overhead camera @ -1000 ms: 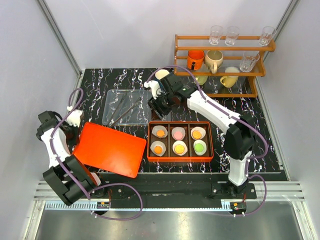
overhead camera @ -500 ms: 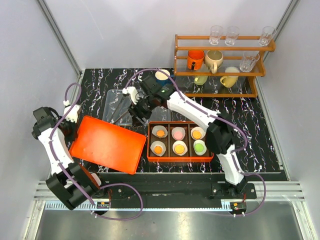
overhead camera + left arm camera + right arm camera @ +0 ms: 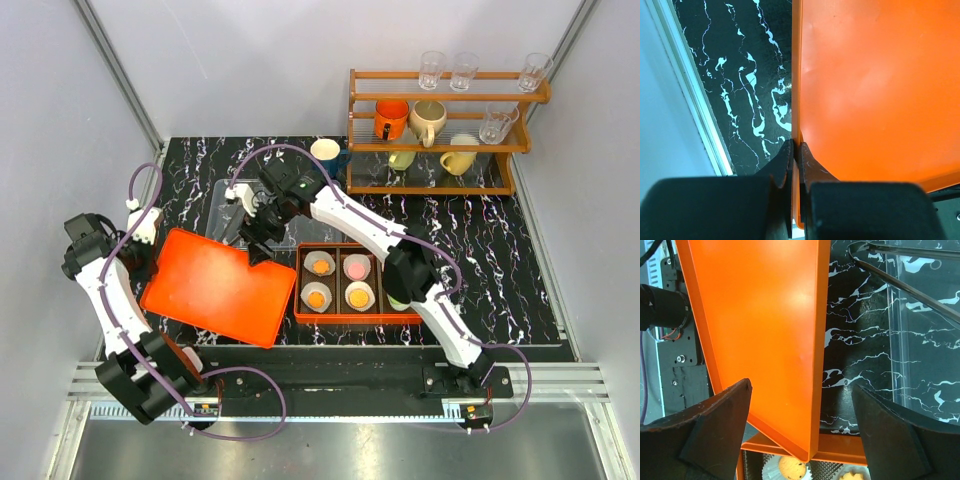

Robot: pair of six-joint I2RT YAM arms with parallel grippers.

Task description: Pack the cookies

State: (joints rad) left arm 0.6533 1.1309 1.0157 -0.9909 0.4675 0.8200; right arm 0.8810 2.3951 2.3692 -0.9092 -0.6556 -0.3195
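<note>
L gripper point(image 3: 794, 147) pinched tight on the left edge of the lid point(image 3: 215, 290). R gripper point(image 3: 801, 385) gapes wide astride the lid's corner, prob. not touching. Cookies point(image 3: 316, 298) sit in the box point(image 3: 340, 318), lower centre of top view; R arm point(image 3: 400, 270) hides some.

I see an orange lid point(image 3: 215, 290) just left of the compartment box point(image 3: 340, 318), tongs point(image 3: 912, 290) on a clear tray point(image 3: 930, 355), and mugs point(image 3: 390, 118) on the rack point(image 3: 450, 97) behind.

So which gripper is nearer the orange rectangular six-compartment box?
Right. The right gripper hangs open by the far-left corner of the orange box; the left gripper, shut on the flat orange lid, is at the lid's left edge.
</note>
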